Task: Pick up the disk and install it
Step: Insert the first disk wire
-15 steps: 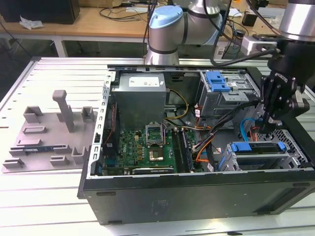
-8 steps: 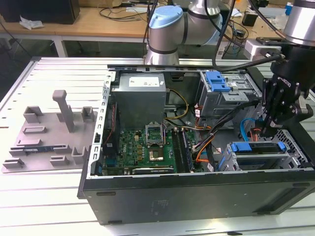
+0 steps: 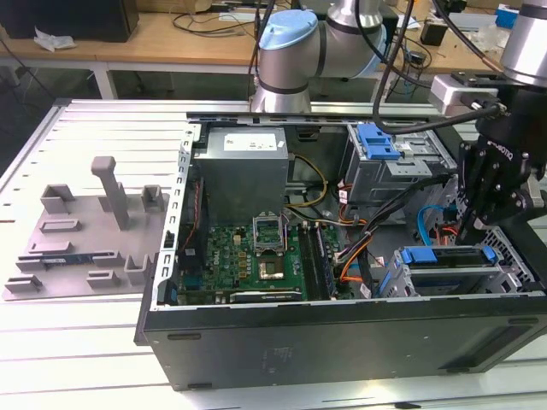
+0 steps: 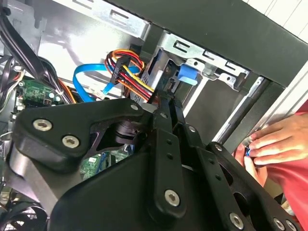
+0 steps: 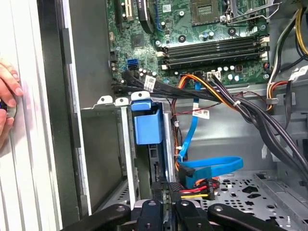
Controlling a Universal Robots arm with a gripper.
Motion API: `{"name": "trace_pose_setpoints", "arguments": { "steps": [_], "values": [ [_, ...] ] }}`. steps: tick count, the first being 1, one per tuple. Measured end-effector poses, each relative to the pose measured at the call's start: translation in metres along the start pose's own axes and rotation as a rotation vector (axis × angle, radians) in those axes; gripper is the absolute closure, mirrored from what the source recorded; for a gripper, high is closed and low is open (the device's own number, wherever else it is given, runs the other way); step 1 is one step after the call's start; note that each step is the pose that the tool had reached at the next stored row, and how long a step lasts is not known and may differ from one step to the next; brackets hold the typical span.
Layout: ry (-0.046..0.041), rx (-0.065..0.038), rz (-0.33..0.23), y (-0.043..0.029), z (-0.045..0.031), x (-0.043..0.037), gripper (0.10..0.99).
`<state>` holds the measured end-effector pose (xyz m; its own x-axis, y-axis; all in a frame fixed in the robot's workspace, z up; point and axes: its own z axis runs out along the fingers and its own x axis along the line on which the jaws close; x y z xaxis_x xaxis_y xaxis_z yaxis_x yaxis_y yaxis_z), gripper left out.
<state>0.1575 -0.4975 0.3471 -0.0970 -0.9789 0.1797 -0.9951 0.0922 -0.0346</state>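
Ribbed grey metal table (image 3: 85, 342) fills my exterior view, with wooden desks (image 3: 171, 38) behind it. On the table lies an open black computer case (image 3: 342, 337), its inside facing up. At the far side I see the silver-and-blue arm (image 3: 291, 60). Inside the case, a grey power-supply box (image 3: 244, 175) carries a white label on top; I cannot make out its print. Just nearer sits the green motherboard (image 3: 256, 256). Toward the exterior view's left, a grey plastic fixture (image 3: 85, 231) rests on the table beside the case.

At the case's corner on the exterior view's right stands a metal drive cage (image 3: 402, 286). The disk (image 3: 446, 256) sits in it, its blue bracket uppermost. My black gripper (image 3: 469, 231) hangs just above that bracket, with white lettering on its body. In the second wrist view the gripper (image 4: 171, 103) has its jaws drawn together at the tips, close against the cage; I cannot tell whether they touch the disk.

Blue ribbon cable (image 5: 211, 168) and orange-red-yellow power wires (image 4: 127, 67) run beside the cage. In the first wrist view, white tags (image 5: 150, 83) hang on black cables, unreadable to me. A person's hands hold a small thing at the table's edge, clear of the case.
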Motion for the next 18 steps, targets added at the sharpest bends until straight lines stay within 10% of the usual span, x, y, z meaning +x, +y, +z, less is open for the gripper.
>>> {"name": "trace_pose_setpoints", "arguments": {
  "steps": [8, 18],
  "values": [
    [-0.013, -0.002, -0.008, -0.0007, -0.0083, 0.0051, 0.918],
    [-0.084, -0.003, -0.035, -0.0013, -0.0105, 0.0076, 0.918]
  ]
}}
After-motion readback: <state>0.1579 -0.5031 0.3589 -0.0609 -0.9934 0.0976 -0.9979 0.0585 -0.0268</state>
